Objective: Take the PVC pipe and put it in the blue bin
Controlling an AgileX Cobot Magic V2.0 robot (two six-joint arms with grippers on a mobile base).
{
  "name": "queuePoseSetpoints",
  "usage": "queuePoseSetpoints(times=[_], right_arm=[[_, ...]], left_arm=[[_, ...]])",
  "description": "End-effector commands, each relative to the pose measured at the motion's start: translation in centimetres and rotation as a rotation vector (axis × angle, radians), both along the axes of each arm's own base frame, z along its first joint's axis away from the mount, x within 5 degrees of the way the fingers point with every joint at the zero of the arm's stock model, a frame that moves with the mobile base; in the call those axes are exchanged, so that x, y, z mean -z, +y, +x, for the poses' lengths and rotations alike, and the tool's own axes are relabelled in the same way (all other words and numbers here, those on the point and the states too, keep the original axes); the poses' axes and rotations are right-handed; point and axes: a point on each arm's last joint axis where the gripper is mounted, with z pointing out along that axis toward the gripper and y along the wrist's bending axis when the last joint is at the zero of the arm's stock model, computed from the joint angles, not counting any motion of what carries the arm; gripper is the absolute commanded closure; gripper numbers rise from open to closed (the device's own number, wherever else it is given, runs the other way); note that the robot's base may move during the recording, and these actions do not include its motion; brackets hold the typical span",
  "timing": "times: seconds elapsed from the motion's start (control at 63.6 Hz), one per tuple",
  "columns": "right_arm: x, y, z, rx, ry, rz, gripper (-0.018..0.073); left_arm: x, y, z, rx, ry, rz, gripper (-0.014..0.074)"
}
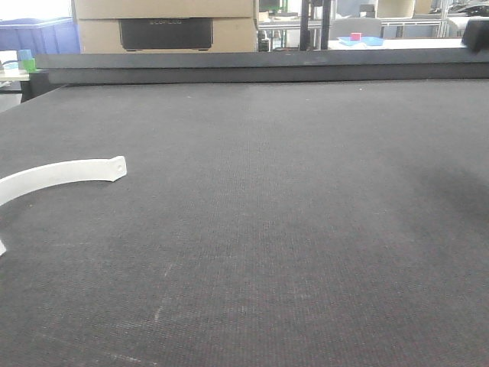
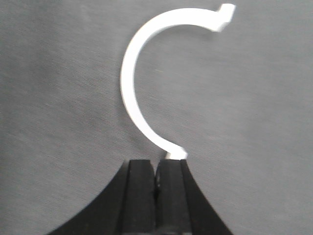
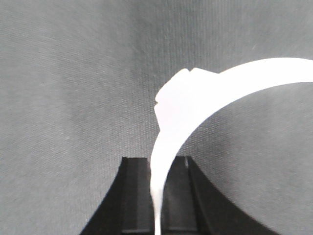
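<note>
Front view. Across the bench (image 1: 306,229), a curved PVC pipe (image 1: 69,172) lying flat near the left edge, partly cut off by the frame. Only the dark tip of one pincer visible here, at the upper right edge. A blue container (image 1: 38,34) beyond the far left corner, off the bench; impossible to say whether that is the bin meant. Likely trouble: a long carry toward a target not confirmed in sight.

Left wrist view. Risk of shoving or spinning the light piece by pushing forward with closed jaws, rather than taking it; worth opening first. Left gripper (image 2: 156,164) with jaws pressed together and nothing showing between them. C-shaped PVC pipe (image 2: 128,83) flat on the bench just ahead, its near end touching or just over one fingertip; cannot tell which.

Right wrist view. Risk of pivoting between the pads or slipping out on a quick swing, given a hold on one narrow end with the bulk hanging off to one side; also of snagging a bin rim with the free end. Right gripper (image 3: 157,159) clamped on a gripped PVC strip (image 3: 195,98), running down between the fingers and arching away to the upper right. Too blurred to judge the depth of the bite, or to be sure of clearance above the bench.
</note>
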Motion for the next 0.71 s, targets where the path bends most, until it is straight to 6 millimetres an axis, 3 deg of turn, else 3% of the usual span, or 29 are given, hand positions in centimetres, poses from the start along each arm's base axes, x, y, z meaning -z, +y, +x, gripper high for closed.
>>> queuePoseSetpoints(times=[0.0, 0.299, 0.691], right_arm=[[-1.0, -0.1, -0.6, -0.034, -0.038, -0.019, 0.0727], [-1.4, -0.2, -0.9, -0.04, -0.067, -0.02, 0.0727], [-1.5, -0.2, -0.7, -0.039, -0.081, -0.019, 0.0727]], left_arm=[[0.2, 0.1, 1.8, 0.017, 0.022, 0.072, 0.0707], [2.8, -0.8, 6.5, 0.042, 0.109, 0.059, 0.0707], [7.1, -0.9, 9.4, 0.042, 0.177, 0.066, 0.0704]])
